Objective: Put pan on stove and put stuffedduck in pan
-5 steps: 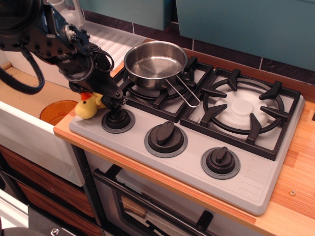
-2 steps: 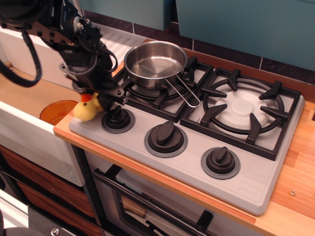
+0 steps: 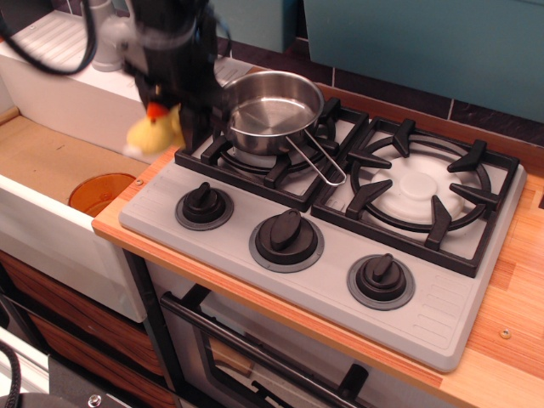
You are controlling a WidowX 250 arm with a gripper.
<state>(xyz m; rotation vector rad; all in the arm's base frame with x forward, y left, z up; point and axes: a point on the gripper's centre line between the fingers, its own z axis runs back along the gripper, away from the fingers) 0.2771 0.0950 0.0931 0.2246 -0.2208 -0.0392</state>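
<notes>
Gripper [image 3: 170, 119] pinches the stuffedduck [image 3: 153, 130], light, soft plush best squeezed mid-body, beside the saucepan [image 3: 268, 109]

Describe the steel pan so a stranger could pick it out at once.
Start at the grey toy cooktop set in the wooden counter. Of its two black burner grates, go to the left one, next to the black robot gripper holding a yellow plush duck. On that grate sits the small round shiny stainless-steel saucepan, the only metallic thing there, its thin wire-loop handle pointing toward the knobs.
</notes>
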